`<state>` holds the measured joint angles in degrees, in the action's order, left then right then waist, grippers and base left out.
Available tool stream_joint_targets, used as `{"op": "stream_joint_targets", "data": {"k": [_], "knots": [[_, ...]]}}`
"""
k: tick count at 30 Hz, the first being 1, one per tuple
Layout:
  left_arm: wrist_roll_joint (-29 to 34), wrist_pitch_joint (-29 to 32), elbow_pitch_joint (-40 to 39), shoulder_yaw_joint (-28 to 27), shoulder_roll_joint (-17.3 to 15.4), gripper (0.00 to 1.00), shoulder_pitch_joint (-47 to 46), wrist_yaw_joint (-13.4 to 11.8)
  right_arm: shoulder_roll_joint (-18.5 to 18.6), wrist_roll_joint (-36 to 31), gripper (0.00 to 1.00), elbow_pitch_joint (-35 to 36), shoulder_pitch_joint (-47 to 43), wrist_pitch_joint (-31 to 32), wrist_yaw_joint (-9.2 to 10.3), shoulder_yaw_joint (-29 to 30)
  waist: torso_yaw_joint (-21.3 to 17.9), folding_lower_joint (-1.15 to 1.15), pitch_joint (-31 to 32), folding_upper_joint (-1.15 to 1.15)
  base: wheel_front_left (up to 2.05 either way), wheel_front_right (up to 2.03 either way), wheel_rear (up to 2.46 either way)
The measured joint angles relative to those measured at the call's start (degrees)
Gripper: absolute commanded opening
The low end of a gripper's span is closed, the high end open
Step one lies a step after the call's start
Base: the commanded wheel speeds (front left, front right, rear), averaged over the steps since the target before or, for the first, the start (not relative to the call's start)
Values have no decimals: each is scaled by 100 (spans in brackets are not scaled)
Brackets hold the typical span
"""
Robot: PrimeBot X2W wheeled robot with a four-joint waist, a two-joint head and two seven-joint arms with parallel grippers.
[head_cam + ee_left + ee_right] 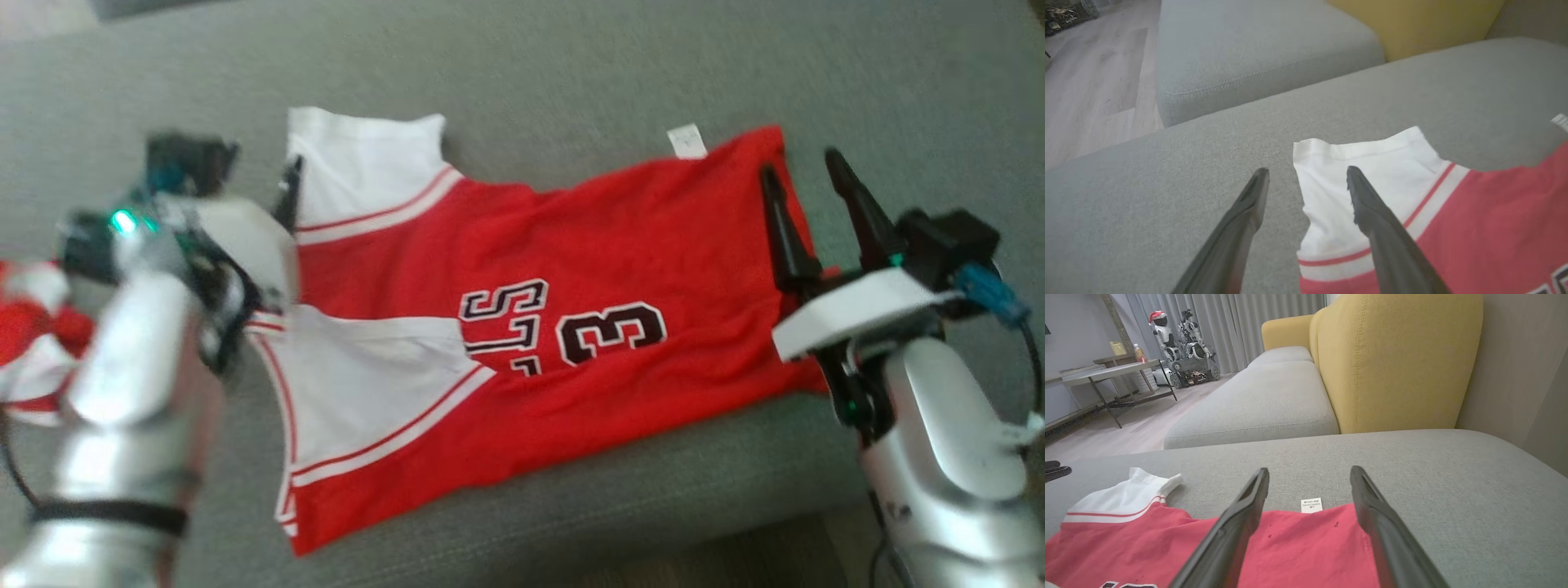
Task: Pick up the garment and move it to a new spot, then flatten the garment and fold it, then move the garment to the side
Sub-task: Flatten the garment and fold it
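A red and white mesh basketball jersey with black numerals (588, 269) lies spread flat across a grey woven-fabric sofa cushion (571, 73), white shoulder pieces toward the robot's left and red hem toward its right. The near long edge of the jersey runs close to the cushion's front edge, with a strip of dark floor (735, 555) just below it. Beyond the far edge there is a broad stretch of bare grey fabric. A small white sewn-in label (687, 140) sticks out past that far edge onto the cushion. The left pincer (1307, 170) stands wide and holds nothing; one finger is over the white shoulder piece and the other over bare cushion, so it straddles the cloth's edge. Bare cushion runs on to its left, as far as the pale wooden floor (1086, 81). The right pincer (800, 161) is also spread wide and empty, over the red hem, with the label between its fingers in the wrist view. Open cushion lies to its right. A yellow upholstered backrest (1392, 363) rises behind the cushion, and a crumpled red and white cloth heap (33, 327) lies at the far left.
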<state>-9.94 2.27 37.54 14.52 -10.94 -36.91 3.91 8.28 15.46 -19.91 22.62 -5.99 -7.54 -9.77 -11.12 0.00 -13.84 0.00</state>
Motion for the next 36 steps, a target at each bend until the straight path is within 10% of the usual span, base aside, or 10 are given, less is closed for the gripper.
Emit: {"op": "stream_joint_targets", "data": {"k": [20,22,23,36], "knots": [[38,1851,1395,931,-868,100,-1932,361,3,131,100,-568,1095,-386,0,-689,-910,0,-912,0,0,0,0],[-137,1941,1429,1070,-864,13,-1974,361,10,171,100,-614,1136,-419,0,-691,-901,0,-905,0,0,0,0],[-244,1978,1427,1140,-853,0,-1976,363,19,172,100,-650,1150,-420,0,-689,-888,0,-900,0,0,0,0],[-958,759,824,1254,-571,0,-1830,345,491,688,100,-1214,1419,198,0,-537,-192,0,-678,0,0,0,0]]}}
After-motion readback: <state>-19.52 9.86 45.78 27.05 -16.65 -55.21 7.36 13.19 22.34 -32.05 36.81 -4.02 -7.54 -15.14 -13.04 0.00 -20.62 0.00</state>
